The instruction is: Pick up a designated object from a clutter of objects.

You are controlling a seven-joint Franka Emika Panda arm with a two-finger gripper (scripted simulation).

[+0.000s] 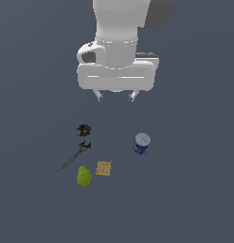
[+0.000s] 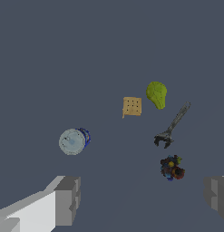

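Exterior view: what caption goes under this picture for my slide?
Open pincer hangs above a wrench, pear, tan block, blue can and dark lump.

— Around the wrench point(image 1: 74, 159)? Crowded at the handle end: pear point(image 1: 84, 176) just beside at about 5 o'clock in the exterior view, tan block point(image 1: 103, 168) near at 3 o'clock. Dark multicoloured lump point(image 1: 83, 129) close beyond the jaw head, at 12 o'clock.

— Open sides? From 7 through 10 o'clock, only bare floor point(image 1: 28, 190). Blue can point(image 1: 141, 143) well apart at 3 o'clock.

— Overhead? Gripper point(image 1: 116, 97) hanging high with fingers spread wide, nothing between it and the clutter.
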